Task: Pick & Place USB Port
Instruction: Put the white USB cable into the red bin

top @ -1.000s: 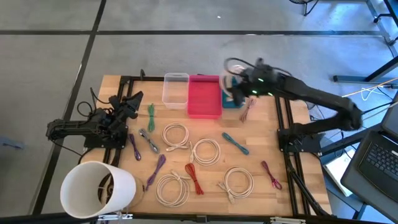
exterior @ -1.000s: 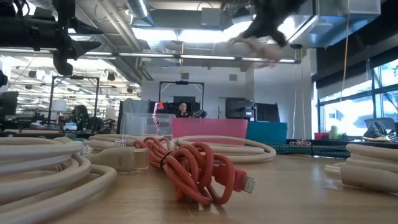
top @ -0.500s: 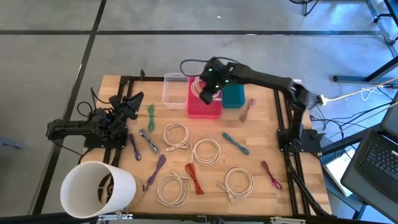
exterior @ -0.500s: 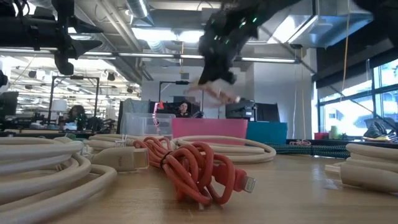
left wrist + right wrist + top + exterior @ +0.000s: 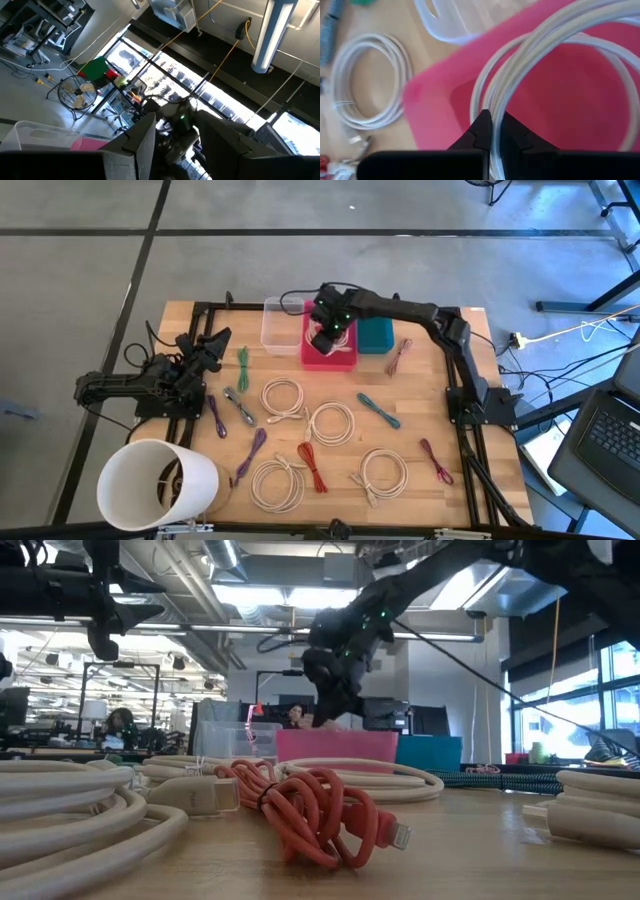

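The tabletop (image 5: 440,480) is evenly and brightly lit from above, with only faint, soft shadows cast. In the low view, glare is given off by ceiling lights (image 5: 250,595) and by windows (image 5: 560,720) on the right. The white cable (image 5: 535,65) in the right wrist view is rendered fairly sharp.

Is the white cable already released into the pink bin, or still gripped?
Still gripped: the right gripper is shut on the white cable, whose loops hang over the pink bin.

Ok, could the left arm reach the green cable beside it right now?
Probably yes: the green cable lies on open table just past the left tool, nothing between them, and that tool holds nothing.
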You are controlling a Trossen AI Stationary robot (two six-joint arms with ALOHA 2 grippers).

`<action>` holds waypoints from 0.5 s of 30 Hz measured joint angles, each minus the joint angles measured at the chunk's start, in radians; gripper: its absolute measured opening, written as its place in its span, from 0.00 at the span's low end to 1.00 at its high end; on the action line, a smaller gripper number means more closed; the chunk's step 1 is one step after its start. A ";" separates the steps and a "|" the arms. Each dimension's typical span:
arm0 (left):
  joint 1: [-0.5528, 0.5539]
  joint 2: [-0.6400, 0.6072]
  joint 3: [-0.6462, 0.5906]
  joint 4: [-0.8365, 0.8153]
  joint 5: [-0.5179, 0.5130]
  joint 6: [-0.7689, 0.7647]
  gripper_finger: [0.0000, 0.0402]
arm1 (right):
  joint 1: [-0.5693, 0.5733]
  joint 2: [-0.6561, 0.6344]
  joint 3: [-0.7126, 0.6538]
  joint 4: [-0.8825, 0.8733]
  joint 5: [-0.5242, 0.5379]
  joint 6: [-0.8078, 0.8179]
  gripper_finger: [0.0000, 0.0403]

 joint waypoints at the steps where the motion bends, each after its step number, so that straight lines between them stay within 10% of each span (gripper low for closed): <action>1: 0.000 0.000 0.000 0.000 0.000 0.000 0.36 | 0.000 0.008 0.000 0.003 0.000 -0.001 0.04; 15: 0.000 0.000 0.000 0.000 0.000 0.000 0.36 | -0.047 0.066 0.000 0.061 0.064 -0.033 0.09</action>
